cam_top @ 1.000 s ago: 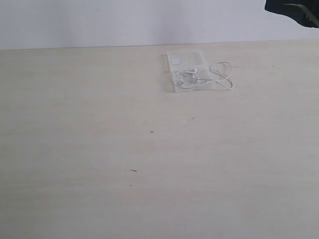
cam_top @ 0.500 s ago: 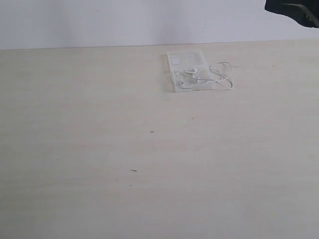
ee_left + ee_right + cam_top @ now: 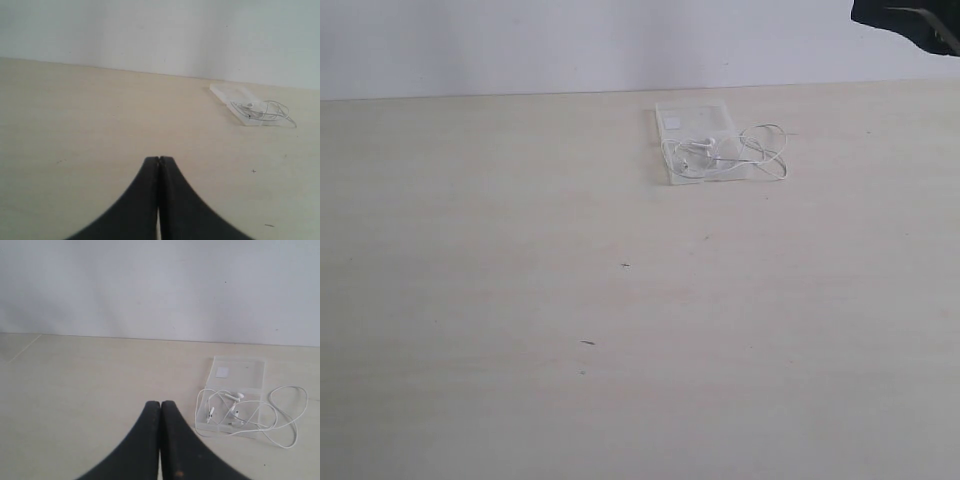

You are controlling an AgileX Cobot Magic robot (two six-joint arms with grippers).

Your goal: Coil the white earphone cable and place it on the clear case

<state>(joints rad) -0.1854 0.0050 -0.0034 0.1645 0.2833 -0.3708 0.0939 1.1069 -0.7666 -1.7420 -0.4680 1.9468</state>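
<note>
Both clenched, left tool (image 3: 158,160), right tool (image 3: 160,404), earphone cable (image 3: 234,396) on clear case (image 3: 245,372) w/ loops overhanging

Our black left pincer (image 3: 159,160) and right pincer (image 3: 160,404); ahead of them, white earphone cable (image 3: 234,396), clear whitish case (image 3: 241,373), pale beige table (image 3: 75,390).

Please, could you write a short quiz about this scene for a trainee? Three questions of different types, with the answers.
1. True or false: the white earphone cable lies wholly on the clear case.
2. The left gripper is: A open; B shut and empty; C shut on the cable.
3. Fill in: the right gripper is ____ the cable (touching / apart from).

Key: 1 false, one loop lies on the table beside the case. 2 B. 3 apart from.
</note>
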